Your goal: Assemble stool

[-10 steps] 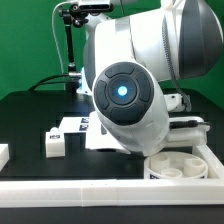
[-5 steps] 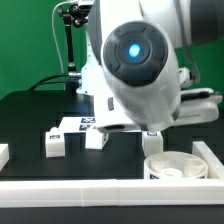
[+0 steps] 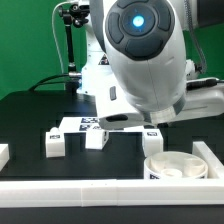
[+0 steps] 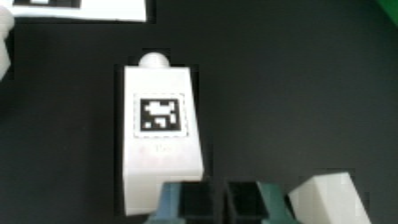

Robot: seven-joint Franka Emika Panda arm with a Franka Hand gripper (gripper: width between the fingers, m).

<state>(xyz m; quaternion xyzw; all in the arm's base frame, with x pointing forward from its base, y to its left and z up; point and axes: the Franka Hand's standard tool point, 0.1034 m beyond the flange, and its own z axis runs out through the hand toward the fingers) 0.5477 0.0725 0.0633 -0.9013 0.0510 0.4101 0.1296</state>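
Note:
In the wrist view a white stool leg (image 4: 157,125) with a square tag lies flat on the black table, just ahead of my gripper (image 4: 221,203). The two dark fingers stand close together with nothing between them. The end of a white side rail lies beside one finger. In the exterior view the arm hides the gripper. The round seat (image 3: 176,166) lies at the front on the exterior view's right. Legs lie at the exterior view's left (image 3: 55,143), in the middle (image 3: 96,138), and next to the seat (image 3: 152,140).
The marker board (image 3: 78,124) lies behind the legs and also shows in the wrist view (image 4: 80,8). A long white rail (image 3: 90,190) edges the table's front. A small white piece (image 3: 3,153) sits at the exterior view's far left. A black stand (image 3: 70,45) rises behind.
The arm has lifted and swung toward the exterior view's right, uncovering the middle leg and the leg next to the seat. The parts on the table have not moved.

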